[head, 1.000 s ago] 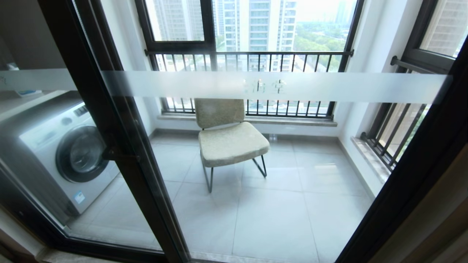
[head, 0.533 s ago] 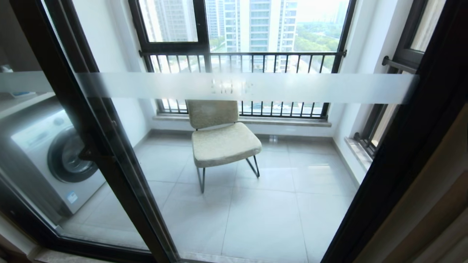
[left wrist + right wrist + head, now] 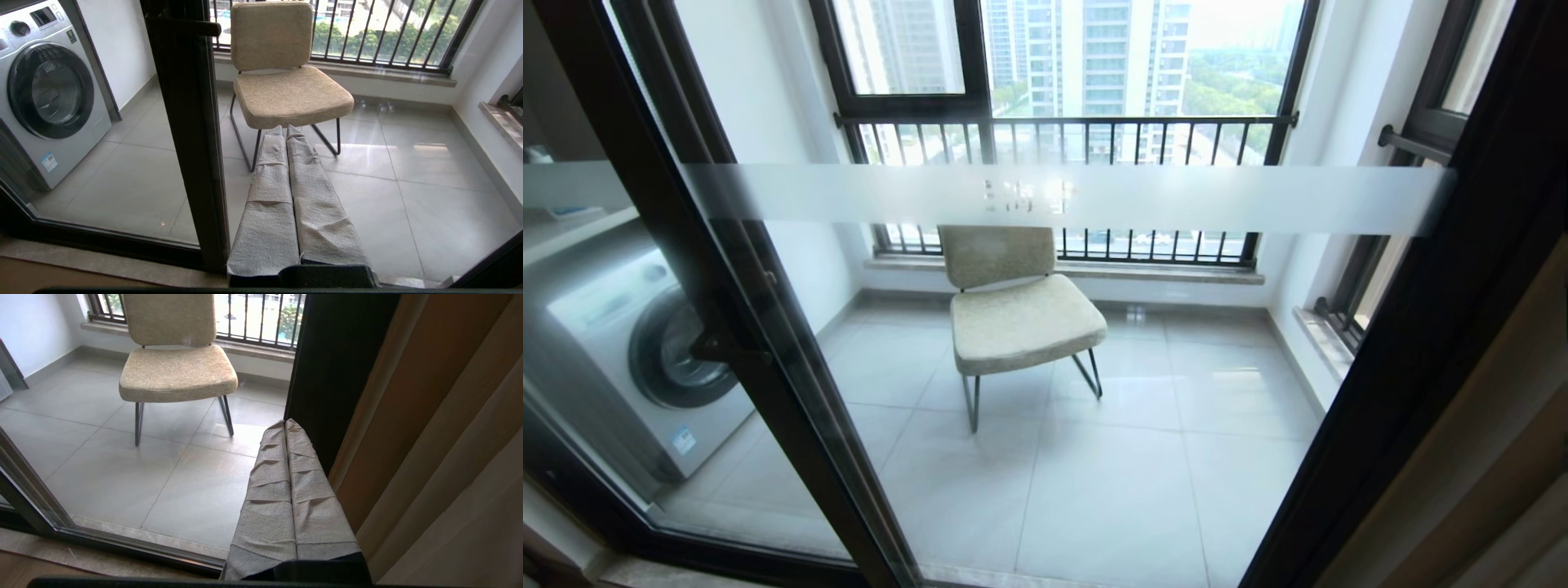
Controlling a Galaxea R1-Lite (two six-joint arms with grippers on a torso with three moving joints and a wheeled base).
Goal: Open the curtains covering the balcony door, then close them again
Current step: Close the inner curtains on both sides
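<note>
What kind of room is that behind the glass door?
Probably an enclosed balcony in a high-rise flat, used partly for laundry. Behind the balcony door stand a washing machine and a chair, and the barred window looks out on tall apartment blocks.

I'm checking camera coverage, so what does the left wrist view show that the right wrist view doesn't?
Only the left wrist view shows the washing machine, the door's black lever handle and the left end effector, fingers pressed together with nothing between them. Only the right wrist view shows the curtains bunched beside the dark door frame, and the right end effector, likewise shut and empty. Both show the beige chair on the tiled balcony floor behind the balcony door, and the railing bars.
</note>
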